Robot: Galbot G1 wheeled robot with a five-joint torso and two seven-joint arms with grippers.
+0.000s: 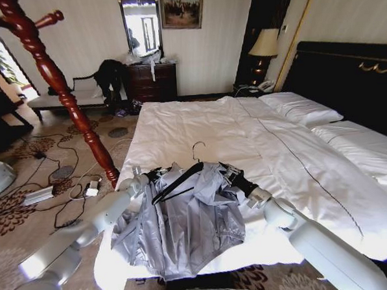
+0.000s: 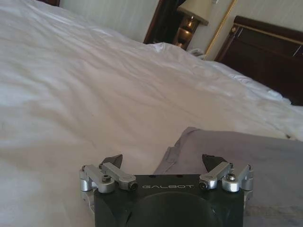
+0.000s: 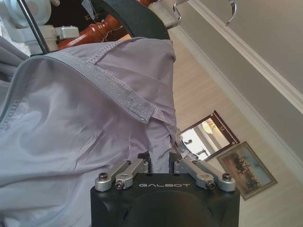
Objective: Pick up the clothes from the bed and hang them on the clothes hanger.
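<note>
The light grey jacket lies bunched at the foot of the bed, hanging partly over the edge. A black clothes hanger with a silver hook stands tilted in its upper part. My right gripper is at the jacket's right shoulder. In the right wrist view this gripper is shut on a fold of the grey fabric, with the hanger beyond. My left gripper is beside the hanger's left end. In the left wrist view it is open over the duvet, the jacket's edge just ahead.
A red-brown wooden coat stand rises at the bed's left corner, close to my left arm. Cables and a power strip lie on the carpet. A bench with a black garment heap, a dresser, pillows and the dark headboard stand farther off.
</note>
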